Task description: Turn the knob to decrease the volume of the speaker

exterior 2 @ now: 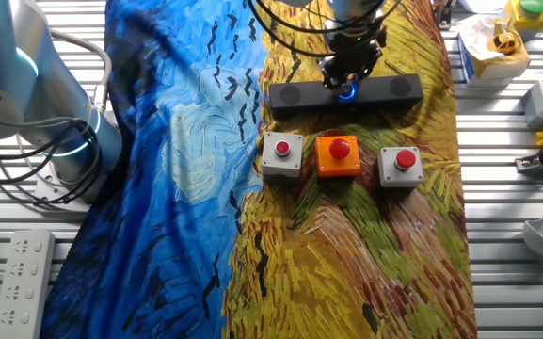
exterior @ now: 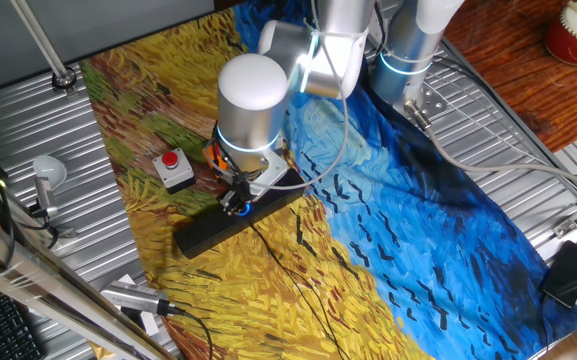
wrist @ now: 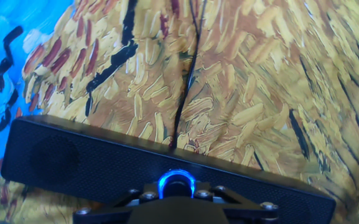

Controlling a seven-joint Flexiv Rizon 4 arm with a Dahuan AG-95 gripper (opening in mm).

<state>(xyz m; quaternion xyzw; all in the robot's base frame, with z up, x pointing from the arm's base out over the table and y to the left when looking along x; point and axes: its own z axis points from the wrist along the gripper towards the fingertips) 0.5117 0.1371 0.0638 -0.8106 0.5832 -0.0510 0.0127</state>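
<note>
The knob (wrist: 178,184) sat at the middle of the speaker (wrist: 104,165), a small round black dial ringed in blue light, standing proud of the bar's front face. It looked hard and smooth, likely slippery, so the hold belonged on its round side wall, one finger to each side, with light pressure. The turn would probably need little force.

The speaker was a long slim black bar lying flat on the painted cloth (exterior 2: 365,245) over the counter (exterior 2: 506,235), close beside the row of red buttons. It seemed light and stiff, so a hard twist might slide or swing it on the cloth. A thin black cable (wrist: 185,81) ran away from its back.

The pincer (exterior 2: 350,83) hung right at the knob, its linkage just below the glow in the hand view. Whether its fingers gripped the dial or stood apart I could not tell.
</note>
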